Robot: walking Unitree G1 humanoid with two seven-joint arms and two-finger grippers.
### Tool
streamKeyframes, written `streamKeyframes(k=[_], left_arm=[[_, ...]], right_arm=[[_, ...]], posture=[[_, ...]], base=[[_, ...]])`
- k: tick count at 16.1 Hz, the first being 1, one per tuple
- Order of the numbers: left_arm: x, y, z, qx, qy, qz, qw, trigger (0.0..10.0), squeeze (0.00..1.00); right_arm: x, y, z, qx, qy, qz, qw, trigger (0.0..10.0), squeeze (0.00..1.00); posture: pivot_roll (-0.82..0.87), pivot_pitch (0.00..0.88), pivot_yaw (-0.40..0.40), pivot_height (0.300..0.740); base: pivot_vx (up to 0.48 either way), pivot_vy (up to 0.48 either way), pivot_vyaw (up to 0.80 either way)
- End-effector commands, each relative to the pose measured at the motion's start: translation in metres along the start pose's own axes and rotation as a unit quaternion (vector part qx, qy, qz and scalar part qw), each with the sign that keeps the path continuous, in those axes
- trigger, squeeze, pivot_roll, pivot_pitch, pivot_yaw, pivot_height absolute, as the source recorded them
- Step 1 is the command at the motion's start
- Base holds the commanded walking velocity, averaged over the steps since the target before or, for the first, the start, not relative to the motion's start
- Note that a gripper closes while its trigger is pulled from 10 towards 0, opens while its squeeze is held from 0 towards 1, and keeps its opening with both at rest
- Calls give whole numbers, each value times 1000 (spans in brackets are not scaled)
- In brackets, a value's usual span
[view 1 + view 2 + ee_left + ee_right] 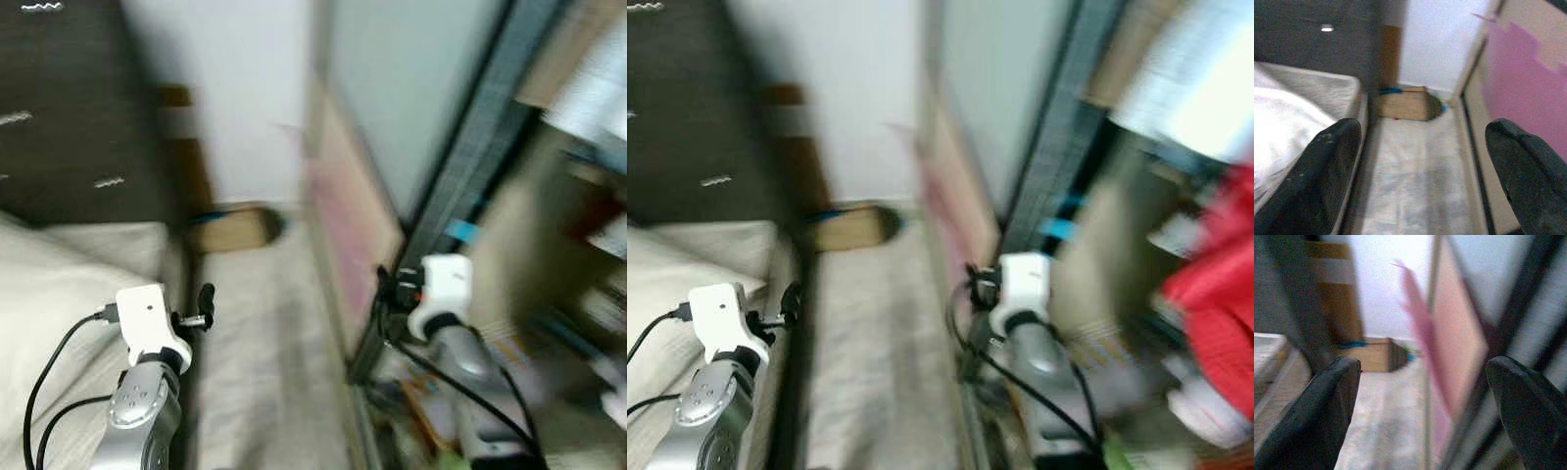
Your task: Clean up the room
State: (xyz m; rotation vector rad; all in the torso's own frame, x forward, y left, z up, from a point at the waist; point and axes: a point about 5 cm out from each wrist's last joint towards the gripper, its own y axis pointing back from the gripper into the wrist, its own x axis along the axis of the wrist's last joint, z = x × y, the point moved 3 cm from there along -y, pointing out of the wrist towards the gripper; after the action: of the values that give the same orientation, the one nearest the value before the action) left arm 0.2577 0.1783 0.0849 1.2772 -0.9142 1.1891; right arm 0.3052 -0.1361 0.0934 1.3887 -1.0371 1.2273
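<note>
The picture is blurred by motion. My left gripper [206, 302] is raised beside a bed [69, 294], and its fingers [1327, 181] stand wide apart with nothing between them. My right gripper [384, 284] is raised near a dark shelf frame [470, 147], and its fingers [1322, 416] are also spread wide and hold nothing. Between the arms a pale tiled aisle [265, 372] runs to a brown cardboard box [230, 230] at the foot of a white wall.
A pink and beige panel [353, 225] leans along the aisle's right side. A dark headboard or cabinet [69, 108] stands at the back left. Cluttered shelves with a red item [1215, 294] lie on the right. Papers and small items [421, 401] lie on the floor below my right arm.
</note>
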Motion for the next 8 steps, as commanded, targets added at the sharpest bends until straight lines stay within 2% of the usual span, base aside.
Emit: streamKeyframes(k=[1, 8], left_arm=[[5, 1, 6, -13, -5, 9, 1000, 10000, 0], [12, 1, 12, -23, -19, 35, 999, 10000, 0]], right_arm=[[6, 0, 3, -3, 4, 11, 1000, 10000, 0], [4, 1, 4, 2, -10, 14, 1000, 10000, 0]], posture=[[-32, 4, -42, 740], [-33, 4, -41, 740]], base=[[0, 0, 800], [0, 0, 800]])
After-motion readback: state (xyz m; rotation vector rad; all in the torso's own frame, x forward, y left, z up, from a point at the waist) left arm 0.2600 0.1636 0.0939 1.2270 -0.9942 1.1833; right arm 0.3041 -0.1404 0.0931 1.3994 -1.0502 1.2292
